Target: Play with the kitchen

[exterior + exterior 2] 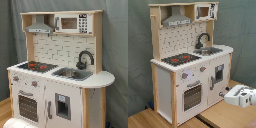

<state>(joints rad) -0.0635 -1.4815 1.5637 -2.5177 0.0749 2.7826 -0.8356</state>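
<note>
Hanging out in front of the tall white and light-wood toy kitchen [190,62], which fills the middle of both exterior views.

Smooth painted white panels, pale wood side posts, a flat black stovetop with red rings [180,59], a curvy black faucet [85,59] over a shiny metal sink [72,74], a grey angled hood [39,26], a small boxy microwave [73,23] and an oven door with a dark window [192,96]. The backsplash has a brick pattern. In the second exterior view the chunky white robot gripper [224,93] sits at about 4 o'clock from the kitchen, low, pointing toward its lower front. Honestly can't tell how far apart the fingers are or whether they touch anything.
</note>
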